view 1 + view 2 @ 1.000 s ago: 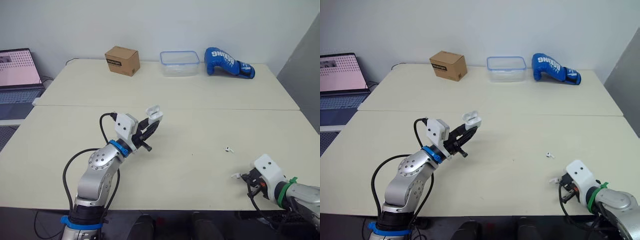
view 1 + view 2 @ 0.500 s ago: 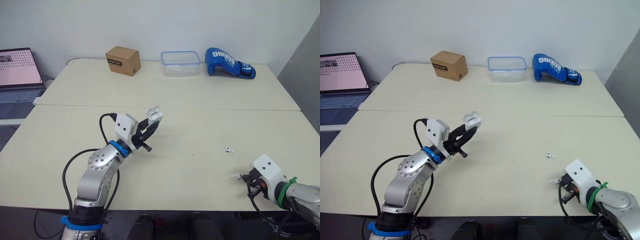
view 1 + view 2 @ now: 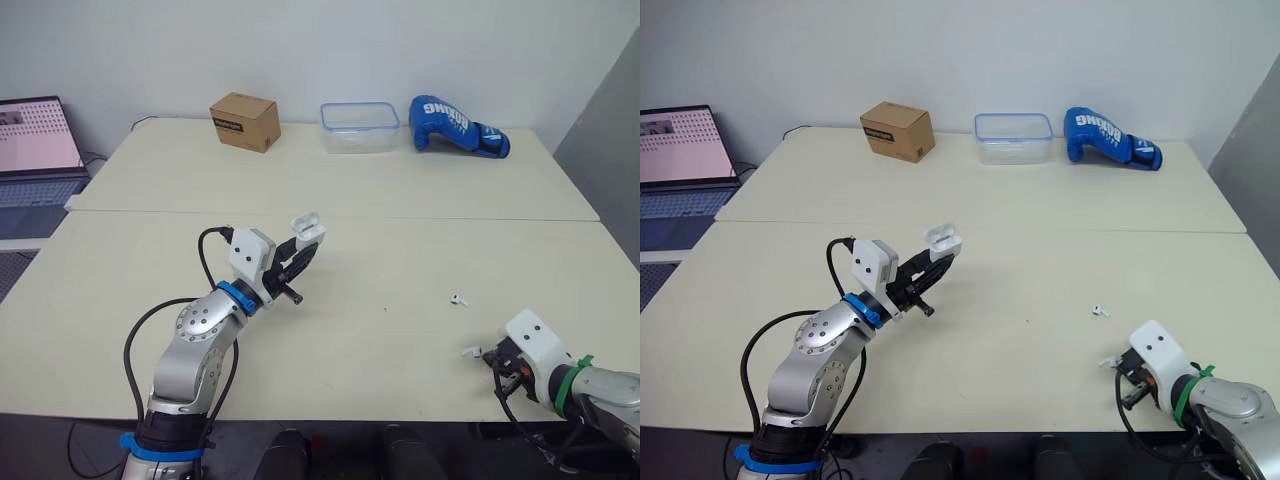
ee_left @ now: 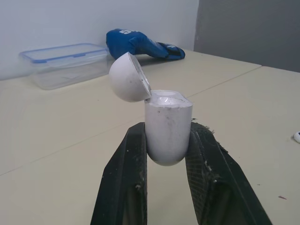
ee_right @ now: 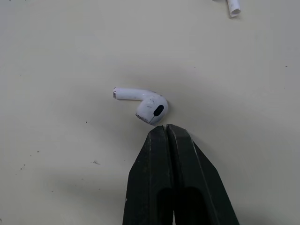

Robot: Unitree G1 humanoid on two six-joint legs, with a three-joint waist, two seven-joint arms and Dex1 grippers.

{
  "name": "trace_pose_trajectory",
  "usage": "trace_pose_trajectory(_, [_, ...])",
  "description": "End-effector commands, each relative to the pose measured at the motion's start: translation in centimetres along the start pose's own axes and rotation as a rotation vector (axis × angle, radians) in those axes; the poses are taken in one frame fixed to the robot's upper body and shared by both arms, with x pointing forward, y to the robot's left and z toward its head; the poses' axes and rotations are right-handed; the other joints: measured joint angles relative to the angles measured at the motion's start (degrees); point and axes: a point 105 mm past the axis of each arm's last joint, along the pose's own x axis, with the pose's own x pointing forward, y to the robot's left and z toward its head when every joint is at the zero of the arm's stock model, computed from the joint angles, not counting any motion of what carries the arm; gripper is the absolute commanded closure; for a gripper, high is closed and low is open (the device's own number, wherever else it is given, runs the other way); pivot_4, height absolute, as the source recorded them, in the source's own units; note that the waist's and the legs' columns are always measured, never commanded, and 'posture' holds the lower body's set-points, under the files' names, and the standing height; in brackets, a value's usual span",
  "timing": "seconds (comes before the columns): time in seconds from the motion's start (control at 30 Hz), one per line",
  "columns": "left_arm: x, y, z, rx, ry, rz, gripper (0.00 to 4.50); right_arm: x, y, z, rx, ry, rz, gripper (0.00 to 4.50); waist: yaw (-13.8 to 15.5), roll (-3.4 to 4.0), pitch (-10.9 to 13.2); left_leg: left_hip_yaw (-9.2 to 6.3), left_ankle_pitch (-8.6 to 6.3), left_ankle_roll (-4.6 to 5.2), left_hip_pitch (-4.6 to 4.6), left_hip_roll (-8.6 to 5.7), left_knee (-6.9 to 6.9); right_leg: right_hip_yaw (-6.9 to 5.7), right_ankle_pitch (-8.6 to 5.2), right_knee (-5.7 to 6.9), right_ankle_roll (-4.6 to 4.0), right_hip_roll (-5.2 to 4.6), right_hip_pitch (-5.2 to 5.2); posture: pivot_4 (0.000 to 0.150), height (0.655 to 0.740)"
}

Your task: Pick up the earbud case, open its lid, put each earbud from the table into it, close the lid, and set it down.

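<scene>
the left gripper holds the case upright above the table, its fingers pinching the case's lower half, and the lid is tipped open. the right gripper sits low by the table's near edge, fingers pressed together with nothing between them, tips just beside one earbud lying on the table. the other earbud lies near, farther from the edge.

The left gripper holds the white earbud case above the table, lid tipped open. One earbud lies well to its right; a second earbud lies just beside the right gripper.
</scene>
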Motion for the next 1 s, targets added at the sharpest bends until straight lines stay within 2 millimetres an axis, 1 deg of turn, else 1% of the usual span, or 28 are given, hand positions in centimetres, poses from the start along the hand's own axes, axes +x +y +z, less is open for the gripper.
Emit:
trace_pose_trajectory(0.03, [0.1,-0.4,1.7,0.035,-0.062,-0.013,3.76,0.7,1.0,-0.5,0.027,0.02,0.049,4.44,-0.05,-0.08,-0.05,0.01,0.0,0.0,0.01,0.02,0.0,0.0,0.0,0.0,0.0,0.02,0.0,0.15,0.74])
trace_pose_trajectory(0.3, [0.1,-0.4,1.8,0.039,-0.062,-0.013,3.76,1.8,1.7,0.3,0.024,-0.003,0.065,4.44,-0.36,-0.16,-0.1,0.13,-0.02,-0.03,0.1,0.26,-0.01,0.03,0.0,0.02,-0.03,0.22,0.0,0.15,0.74])
trace_pose_trajectory(0.47, [0.1,-0.4,1.8,0.038,-0.062,-0.013,3.76,2.2,1.6,0.9,0.012,-0.012,0.063,4.44,-0.44,-0.17,-0.1,0.17,-0.04,-0.06,0.14,0.41,-0.01,0.03,-0.03,0.03,-0.11,0.33,0.01,0.15,0.74])
trace_pose_trajectory(0.63, [0.0,-0.5,1.8,0.037,-0.062,-0.013,3.76,2.8,1.5,1.8,-0.005,-0.039,0.066,4.44,-0.61,-0.18,-0.11,0.24,-0.08,-0.13,0.21,0.53,-0.01,0.08,-0.07,0.03,-0.21,0.49,0.01,0.15,0.74])
trace_pose_trajectory(1.0, [-0.1,-0.5,1.8,0.035,-0.059,-0.014,3.76,3.2,2.8,3.0,-0.021,-0.084,0.122,4.44,-1.31,-0.18,-0.11,0.22,-0.13,-0.19,0.27,0.6,-0.02,0.11,-0.06,0.1,-0.21,0.61,0.01,0.15,0.74])
